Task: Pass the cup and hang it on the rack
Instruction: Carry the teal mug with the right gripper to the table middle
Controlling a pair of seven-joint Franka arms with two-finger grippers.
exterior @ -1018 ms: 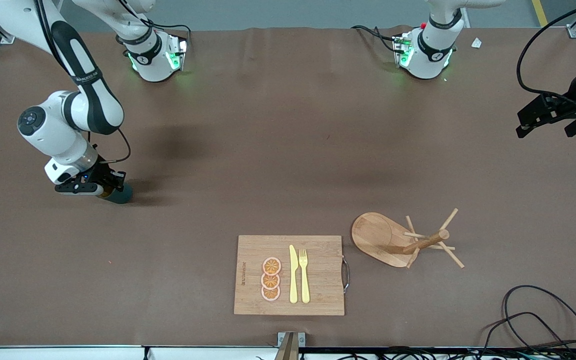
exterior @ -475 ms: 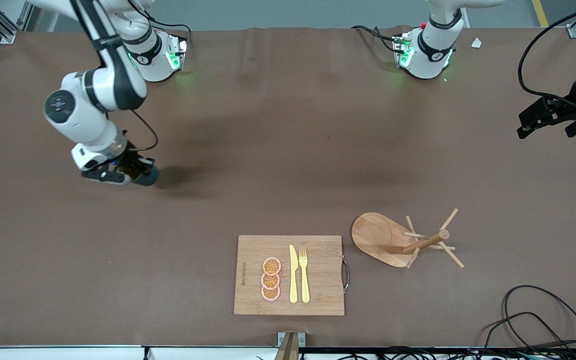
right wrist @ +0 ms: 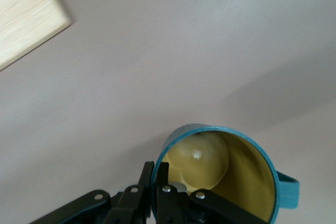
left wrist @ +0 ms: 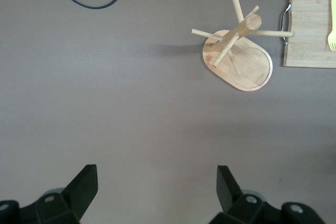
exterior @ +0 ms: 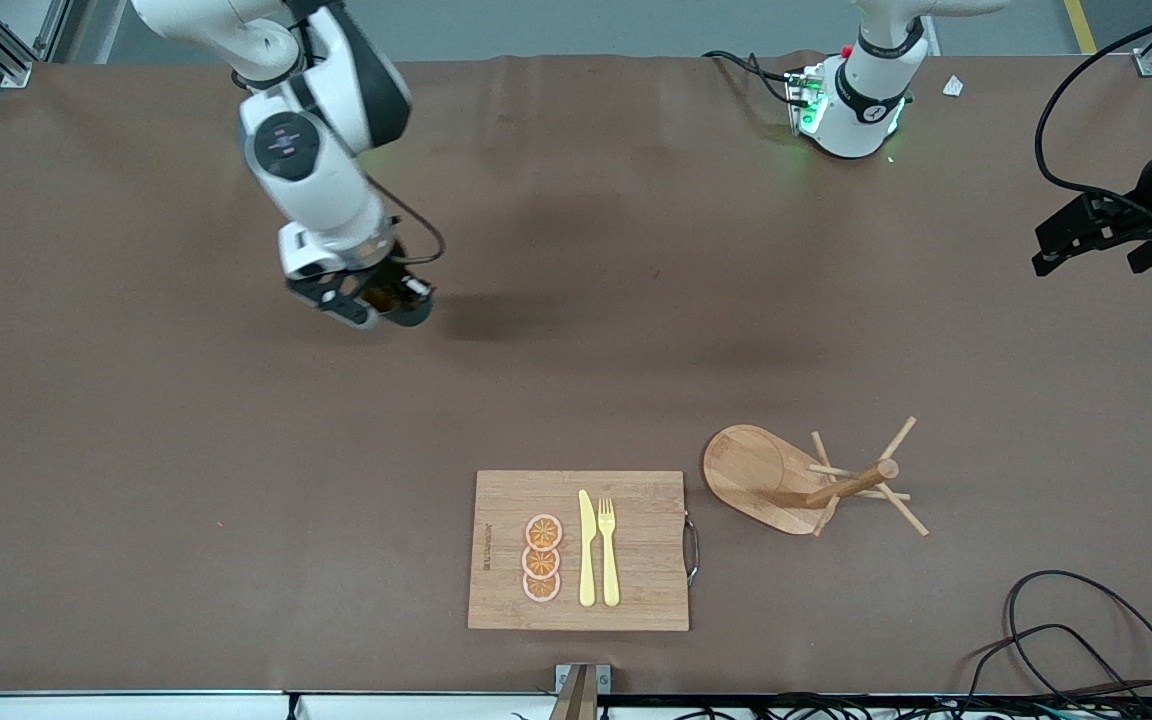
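I am on the carrying step. My right gripper [exterior: 376,305] is pinched tight on the rim of the cup [right wrist: 220,174], up in the air over bare table near the right arm's end. My left gripper [left wrist: 157,192] waits wide open with nothing in it. The rack [exterior: 816,480] stands beside the cutting board [exterior: 579,550]. Next, I think, I must bring the cup across and set it down.

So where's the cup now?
The cup is up in the air, pinched in the right end effector, over bare table toward the right arm's end.
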